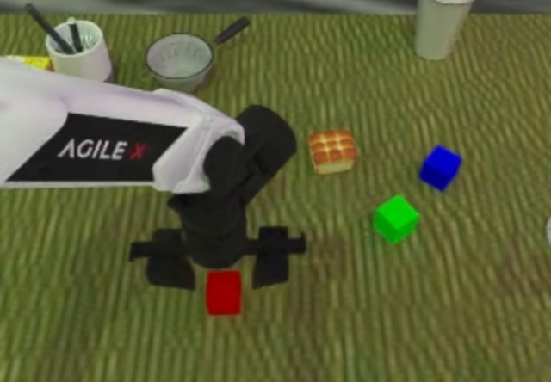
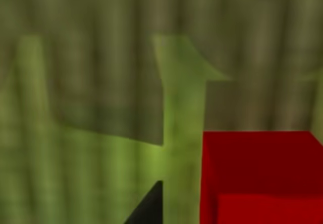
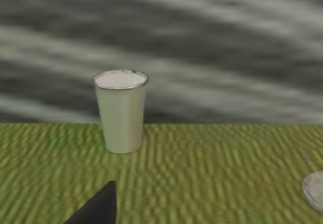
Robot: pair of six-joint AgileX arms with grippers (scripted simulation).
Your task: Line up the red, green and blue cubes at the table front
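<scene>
Top view, item one: red cube (image 1: 224, 292), resting on the table (image 1: 430, 313) near the front edge, left of centre, lying between and just forward of the two dark fingers of the left gripper (image 1: 222, 266). The fingers stand spread, one to each side of the cube, wider than the cube itself; neither visibly touches it. Left wrist view confirms: the red cube (image 2: 260, 176) fills the near corner of the frame, sitting on the mat, with one dark fingertip (image 2: 149, 209) apart from it across a strip of bare weave. Item two: green cube (image 1: 396, 218), right of centre, mid-depth, well apart from the red one. Item three: blue cube (image 1: 440, 167), just beyond and to the right of the green, near it but not touching. Item four: orange-brown square bun (image 1: 332, 150), near the centre, left of the blue cube. Item five: white mug (image 1: 80, 51) holding dark utensils, far left of the table. Item six: small saucepan (image 1: 179, 60) with a dark handle, just right of the mug. Item seven: tall pale cup (image 1: 445, 10), far right; seen also in the right wrist view as an upright cup (image 3: 121, 111) on the mat. Right arm: parked off the table's right side, outside the top view; only one dark fingertip (image 3: 98, 209) shows in its own wrist view, so whether that gripper is spread or closed cannot be told.
</scene>
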